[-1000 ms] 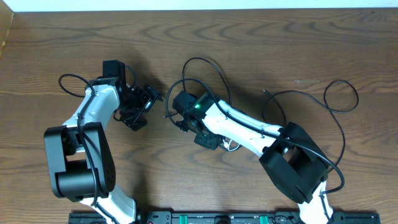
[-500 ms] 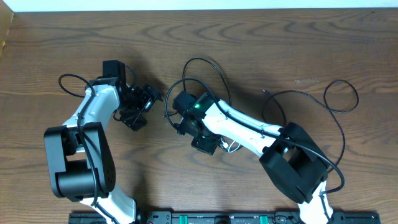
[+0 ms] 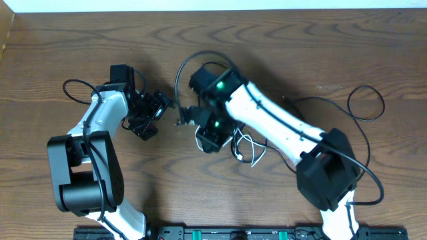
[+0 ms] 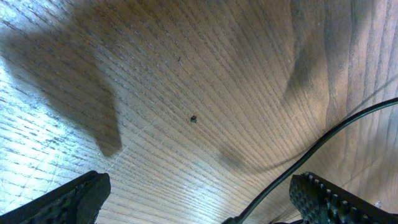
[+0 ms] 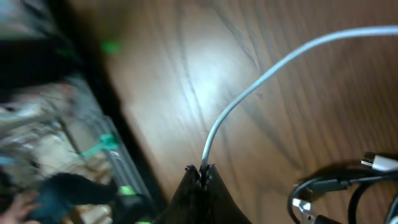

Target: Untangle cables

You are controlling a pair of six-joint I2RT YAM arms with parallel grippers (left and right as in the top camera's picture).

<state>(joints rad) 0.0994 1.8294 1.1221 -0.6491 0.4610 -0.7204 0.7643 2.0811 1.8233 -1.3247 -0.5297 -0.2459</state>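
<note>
Our right jaws pinch the white cable, which runs toward two o'clock; the black cable lies at four o'clock. Our left jaws stand spread.

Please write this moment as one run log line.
left gripper: open, empty | right gripper: shut on white cable | black cable: not held
</note>
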